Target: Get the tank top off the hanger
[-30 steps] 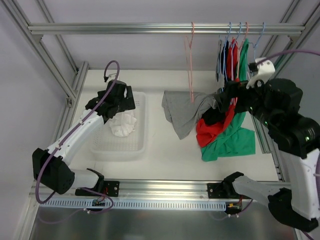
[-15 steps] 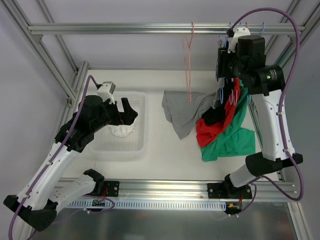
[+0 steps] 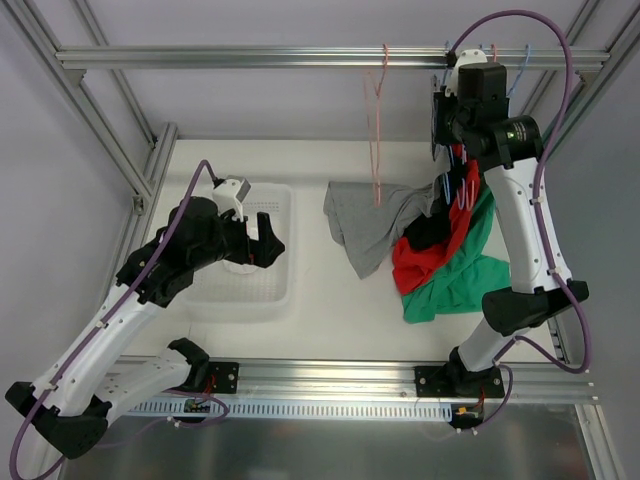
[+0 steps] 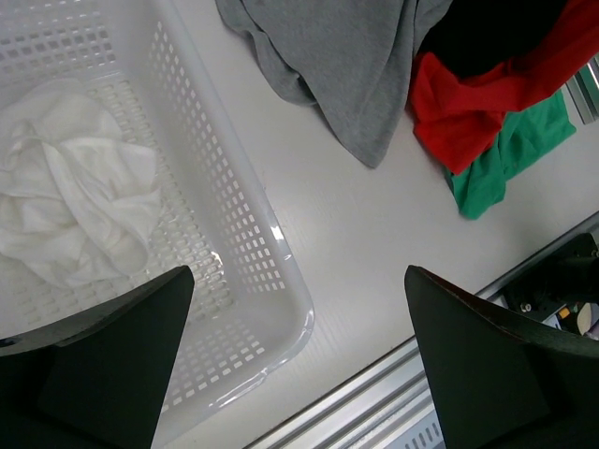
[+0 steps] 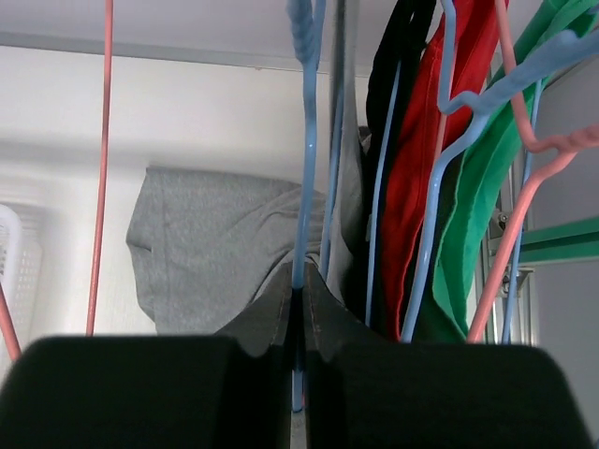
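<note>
Left hand (image 4: 299,273) has risen from the basket (image 4: 215,201), spread apart; right hand (image 5: 299,290) clamps one blue hanger (image 5: 307,140).

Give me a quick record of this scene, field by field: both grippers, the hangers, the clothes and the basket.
left gripper: open, over the basket's edge, holding nothing
right gripper: shut on the blue hanger, up by the rail
pink hanger: on the rail, bare
grey top: spread on the table; whether it is hooked on the blue hanger cannot be told
black garment, red garment, green garment: hanging, ends on the table
basket: white, holds a white cloth
</note>
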You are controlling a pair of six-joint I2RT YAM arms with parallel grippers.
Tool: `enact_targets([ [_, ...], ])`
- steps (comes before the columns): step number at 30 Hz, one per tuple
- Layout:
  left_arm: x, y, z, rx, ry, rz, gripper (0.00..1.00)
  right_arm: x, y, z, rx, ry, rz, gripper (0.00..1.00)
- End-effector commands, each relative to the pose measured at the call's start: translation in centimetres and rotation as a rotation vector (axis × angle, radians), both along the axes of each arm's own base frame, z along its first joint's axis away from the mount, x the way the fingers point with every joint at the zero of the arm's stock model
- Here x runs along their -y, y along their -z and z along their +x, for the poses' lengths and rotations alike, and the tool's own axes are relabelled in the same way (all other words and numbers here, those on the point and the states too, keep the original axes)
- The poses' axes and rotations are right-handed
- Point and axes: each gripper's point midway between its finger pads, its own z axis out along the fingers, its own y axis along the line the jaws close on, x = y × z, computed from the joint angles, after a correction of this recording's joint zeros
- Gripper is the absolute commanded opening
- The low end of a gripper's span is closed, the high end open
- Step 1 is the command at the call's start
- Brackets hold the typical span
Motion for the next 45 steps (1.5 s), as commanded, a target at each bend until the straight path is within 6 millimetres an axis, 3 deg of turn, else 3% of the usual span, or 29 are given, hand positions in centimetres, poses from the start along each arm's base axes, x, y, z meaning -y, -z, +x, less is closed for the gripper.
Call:
enact_targets([
  [1, 0.4, -0.5, -0.5, 0.012, 0.042, 0.009, 0.99, 0.1, -3.8, 0.6, 0.141, 0.038, 0.075, 0.00],
  [9, 0.8, -0.6, -0.6, 0.008, 0.055, 0.002, 0.99, -3.0, -8.4, -1.3, 0.319, -0.129, 0.266, 0.00],
  [13, 1.6, -1.3, -1.3, 0.014, 0.102, -0.021, 0.99, -3.7, -8.8, -2.8, 0.337, -0.180, 0.307, 0.00],
  [19, 3.6, -4.4, -2.8, 0.083, 0.211, -0.067, 0.99, -4.0, -10.2, -5.8, 0.386, -0.248, 0.341, 0.00],
  [21, 4.9, -5.8, -3.7, 0.117, 0.277, -0.092, 0.99, -3.9, -9.1, -6.6, 0.354, -0.252, 0.340, 0.00],
  [25, 7.7, -10.4, -5.4, 0.240, 0.418, -0.176, 0.99, -3.5, -7.2, -10.3, 0.289, -0.285, 0.349, 0.00],
  [28, 10.0, -13.5, -5.7, 0.372, 0.486, -0.202, 0.99, -2.9, -5.7, -14.3, 0.285, -0.306, 0.374, 0.00],
  [29, 10.6, -14.4, -5.8, 0.405, 0.501, -0.209, 0.99, -2.3, -6.3, -16.8, 0.317, -0.318, 0.387, 0.00],
  [31, 12.5, -17.2, -5.5, 0.497, 0.528, -0.238, 0.99, -1.8, -3.7, -19.3, 0.235, -0.311, 0.398, 0.00],
  [32, 13.5, -18.3, -6.4, 0.531, 0.567, -0.255, 0.99, -1.6, -3.0, -20.7, 0.212, -0.316, 0.403, 0.00],
  [33, 15.0, -18.3, -5.9, 0.557, 0.589, -0.227, 0.99, -1.2, -3.1, -22.9, 0.219, -0.330, 0.410, 0.00],
  [34, 15.6, -20.8, -5.8, 0.612, 0.581, -0.250, 0.99, -1.1, -1.6, -24.8, 0.148, -0.344, 0.415, 0.00],
  [36, 18.0, -20.9, -4.5, 0.624, 0.588, -0.218, 0.99, -0.3, -1.6, -28.1, 0.163, -0.358, 0.420, 0.00],
  [37, 18.5, -22.7, -4.2, 0.651, 0.581, -0.240, 0.99, 0.4, -1.3, -29.6, 0.155, -0.350, 0.413, 0.00],
  [38, 20.4, -21.6, -3.3, 0.625, 0.595, -0.219, 0.99, 0.8, -1.5, -30.7, 0.170, -0.349, 0.412, 0.00],
  [39, 20.8, -23.2, -3.3, 0.648, 0.603, -0.245, 0.99, 1.3, -1.9, -32.1, 0.195, -0.350, 0.415, 0.00],
  [41, 23.0, -22.1, -2.7, 0.624, 0.641, -0.236, 0.99, 1.8, -2.6, -34.5, 0.202, -0.366, 0.416, 0.00],
  [45, 26.0, -23.3, -4.2, 0.605, 0.767, -0.320, 0.87, 1.2, -4.0, -38.0, 0.212, -0.465, 0.450, 0.00],
])
